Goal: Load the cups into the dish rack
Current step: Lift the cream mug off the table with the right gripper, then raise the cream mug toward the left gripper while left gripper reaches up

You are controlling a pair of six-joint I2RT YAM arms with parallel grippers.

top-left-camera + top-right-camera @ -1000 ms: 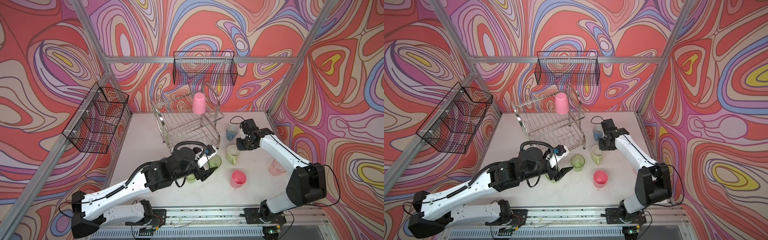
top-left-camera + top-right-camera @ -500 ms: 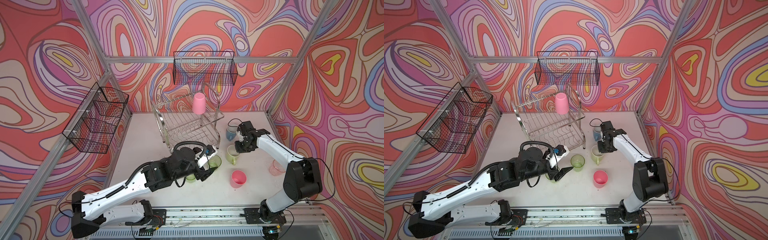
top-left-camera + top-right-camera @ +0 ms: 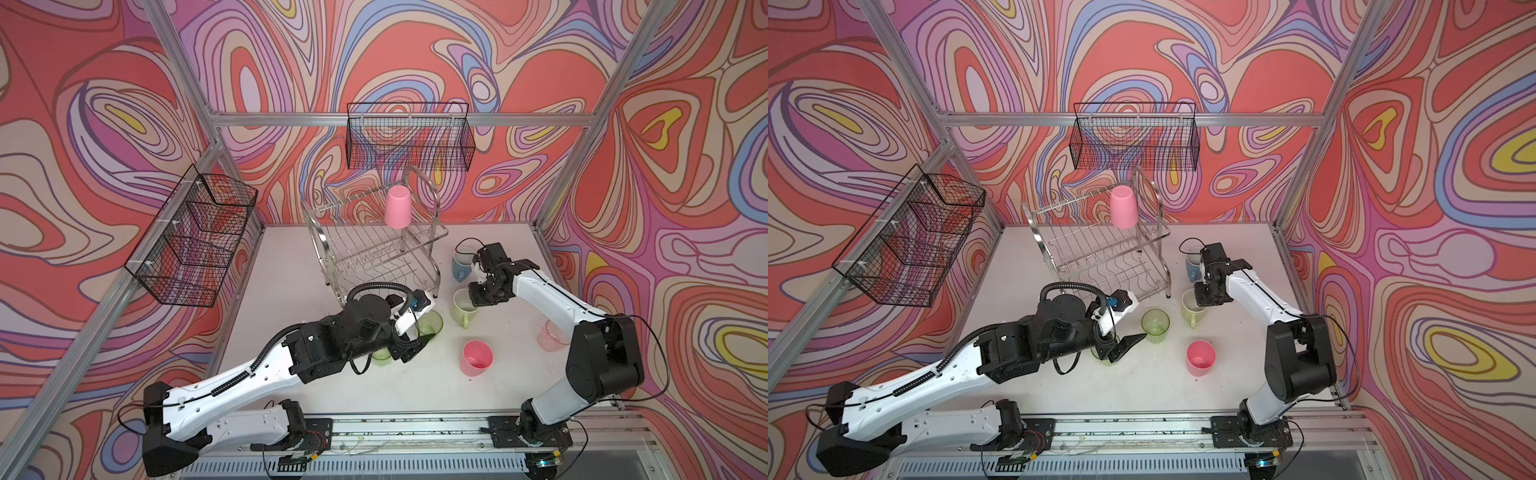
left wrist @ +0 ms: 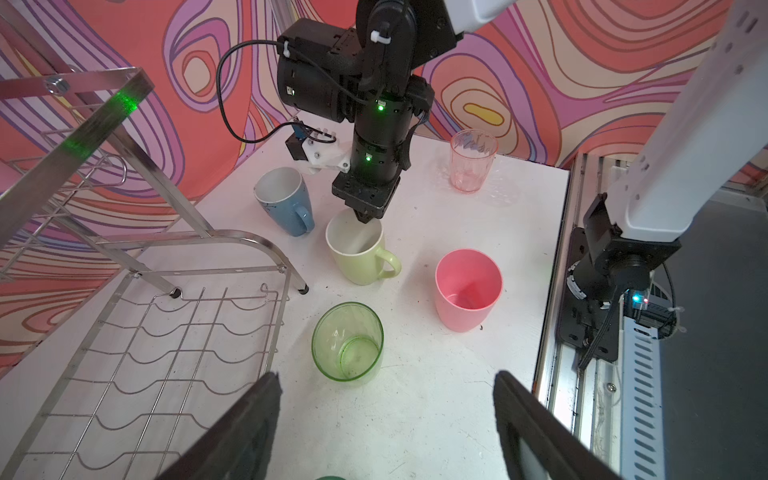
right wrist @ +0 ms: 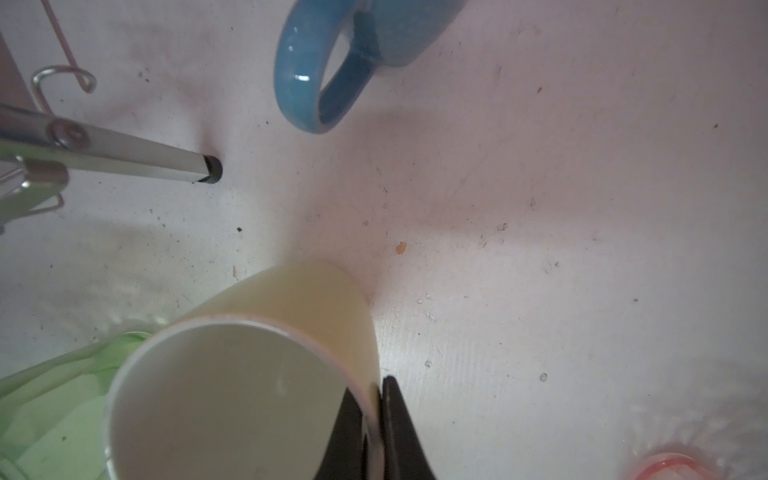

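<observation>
Pinching the rim of the pale-green mug [image 5: 232,395], the right gripper [image 5: 371,386] is clamped on its wall, one finger [image 5: 347,419] inside the mouth and the other against the outside, as the right wrist view shows plainly. The mug stands upright on the table [image 3: 291,270], mouth up, its long axis vertical and running straight down from the gripper. Its handle juts out roughly a quarter turn round from the pinch.

In both top views the dish rack [image 3: 374,249] stands just beside this gripper, on the side toward the left arm, with its upper tier higher than the mug's rim. One pink tumbler [image 3: 398,206] sits upside down on that tier. The blue mug [image 3: 461,266] lies just beyond the gripper, near a rack leg.

The coming move probably turns on that sideways offset: lift the mug clear, then carry it across and up into the rack. A grip on a single wall may let a heavy mug swing.

The left gripper [image 4: 385,376] hangs with its jaws spread wide and nothing between them. A clear green cup [image 4: 348,343] stands just ahead of it, so each arm is nearest its own cup.
</observation>
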